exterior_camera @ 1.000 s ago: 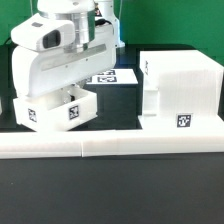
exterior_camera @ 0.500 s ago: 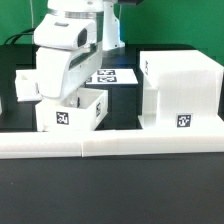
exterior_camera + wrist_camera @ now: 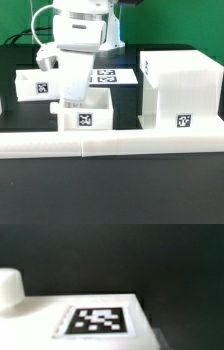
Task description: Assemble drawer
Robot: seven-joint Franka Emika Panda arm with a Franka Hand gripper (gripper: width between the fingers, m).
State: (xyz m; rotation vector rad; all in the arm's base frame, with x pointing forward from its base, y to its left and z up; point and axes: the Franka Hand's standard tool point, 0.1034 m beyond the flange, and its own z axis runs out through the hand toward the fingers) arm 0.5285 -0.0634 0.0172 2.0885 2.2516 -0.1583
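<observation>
A small open-topped white tray [image 3: 88, 112] with a square tag on its front stands on the black table, just left of the tall white housing [image 3: 180, 85]. My gripper [image 3: 75, 98] reaches down onto the tray's left wall and looks shut on it. A second tray [image 3: 34, 85] stands further back on the exterior view's left. The wrist view shows a white tagged face [image 3: 97, 319] and a rounded white part [image 3: 8, 288]. My fingertips are hidden there.
The long low white border wall [image 3: 110, 146] runs along the front of the table. The marker board [image 3: 112, 77] lies flat behind the held tray. The housing carries a tag low on its front [image 3: 183, 123].
The gripper and the small tray have moved together toward the exterior view's right, closer to the housing. The tray has turned so its tag faces front. The second tray is now uncovered.
</observation>
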